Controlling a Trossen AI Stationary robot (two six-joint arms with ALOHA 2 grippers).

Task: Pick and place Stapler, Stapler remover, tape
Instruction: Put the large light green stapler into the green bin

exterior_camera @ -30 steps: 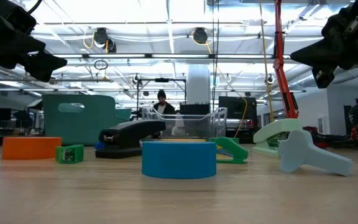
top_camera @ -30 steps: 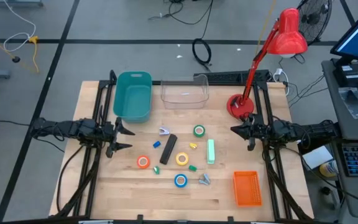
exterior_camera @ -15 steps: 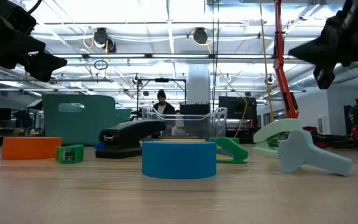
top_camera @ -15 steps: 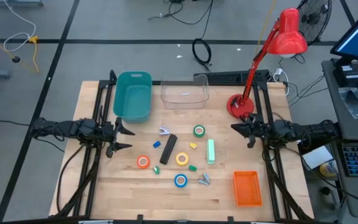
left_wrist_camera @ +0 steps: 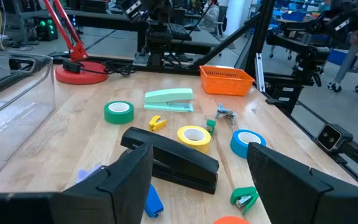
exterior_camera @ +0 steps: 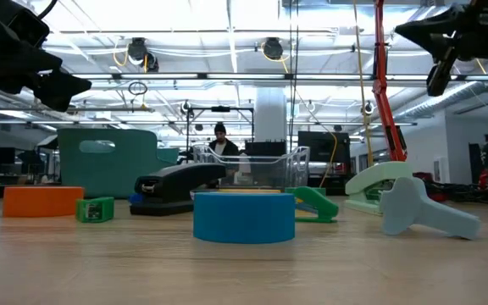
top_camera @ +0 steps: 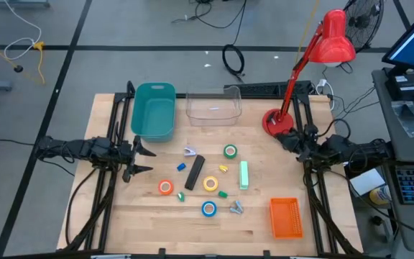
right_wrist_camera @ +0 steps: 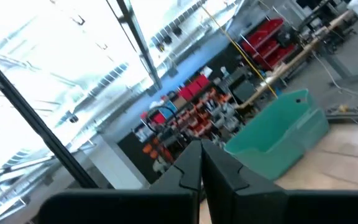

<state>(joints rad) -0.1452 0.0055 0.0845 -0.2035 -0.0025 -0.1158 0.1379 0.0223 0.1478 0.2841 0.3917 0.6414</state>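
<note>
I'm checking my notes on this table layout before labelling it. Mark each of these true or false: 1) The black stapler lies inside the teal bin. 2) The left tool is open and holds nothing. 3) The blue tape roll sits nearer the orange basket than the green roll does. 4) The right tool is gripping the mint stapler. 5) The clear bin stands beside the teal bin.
1) False: the black stapler lies on the table, outside the teal bin.
2) True: the left tool is open and empty.
3) True: blue tape roll, orange basket, green roll.
4) False: the right tool is shut on nothing, away from the mint stapler.
5) True: clear bin.
</note>
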